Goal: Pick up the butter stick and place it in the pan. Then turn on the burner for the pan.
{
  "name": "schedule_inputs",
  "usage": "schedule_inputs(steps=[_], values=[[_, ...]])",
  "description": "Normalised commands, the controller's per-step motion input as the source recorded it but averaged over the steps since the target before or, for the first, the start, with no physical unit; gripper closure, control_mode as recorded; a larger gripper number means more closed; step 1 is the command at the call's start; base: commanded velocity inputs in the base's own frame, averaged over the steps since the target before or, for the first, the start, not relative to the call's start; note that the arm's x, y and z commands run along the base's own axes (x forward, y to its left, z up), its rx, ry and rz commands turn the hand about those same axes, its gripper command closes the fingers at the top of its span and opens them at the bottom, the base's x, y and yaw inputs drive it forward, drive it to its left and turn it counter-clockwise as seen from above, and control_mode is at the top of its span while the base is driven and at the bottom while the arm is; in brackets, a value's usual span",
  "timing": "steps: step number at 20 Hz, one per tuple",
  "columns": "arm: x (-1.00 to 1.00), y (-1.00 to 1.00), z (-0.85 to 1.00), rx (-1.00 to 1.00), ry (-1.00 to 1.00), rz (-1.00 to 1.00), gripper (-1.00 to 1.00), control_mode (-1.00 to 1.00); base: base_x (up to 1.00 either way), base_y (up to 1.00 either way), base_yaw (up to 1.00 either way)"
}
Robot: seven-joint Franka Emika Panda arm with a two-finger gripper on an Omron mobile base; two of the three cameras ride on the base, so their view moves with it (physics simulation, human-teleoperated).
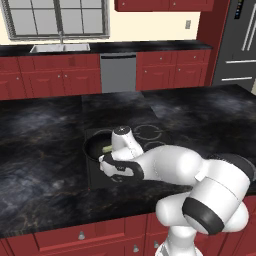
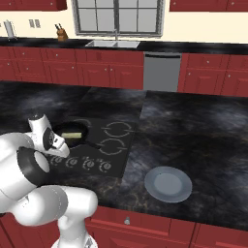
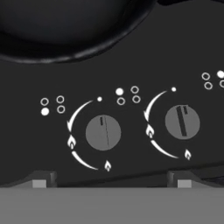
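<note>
The black pan (image 1: 95, 148) sits on the near left part of the black cooktop (image 2: 127, 140), hiding the burner beneath it. The pale yellow butter stick (image 2: 72, 134) lies inside the pan (image 2: 71, 131), and is also seen as a pale bit beside my wrist (image 1: 106, 148). My gripper (image 3: 111, 181) hangs open and empty just above the knob row at the cooktop's front edge. Its fingertips (image 3: 41, 179) stand wide apart, astride the left knob (image 3: 103, 133). A second knob (image 3: 182, 122) is to the right. The pan's rim (image 3: 65, 50) curves across the top of the hand view.
Grey burner rings (image 2: 118, 130) mark the cooktop right of the pan. A grey-blue plate (image 2: 168, 184) lies on the dark counter to the right. More knobs (image 2: 89, 164) line the front edge. Red cabinets and a sink (image 1: 60, 48) stand along the far wall.
</note>
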Motion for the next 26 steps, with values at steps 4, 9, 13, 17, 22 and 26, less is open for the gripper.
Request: schedule_inputs(steps=[4,9,13,17,22,26], values=[[0.0,0.02,-0.11,0.0,-0.02,0.0,-1.0,-1.0,0.0,0.0,0.0],[0.0,0.0,-0.1,0.0,-0.02,0.0,-1.0,-1.0,0.0,0.0,0.0],[0.02,0.0,-0.1,0.0,-0.01,0.0,-1.0,-1.0,0.0,0.0,0.0],[0.05,0.0,-0.01,0.0,0.0,0.0,-1.0,-1.0,0.0,0.0,0.0],[0.06,0.0,-0.02,0.0,0.0,0.0,-1.0,-1.0,0.0,0.0,0.0],[0.07,0.0,-0.07,0.0,0.0,0.0,-1.0,-1.0,0.0,0.0,0.0]])
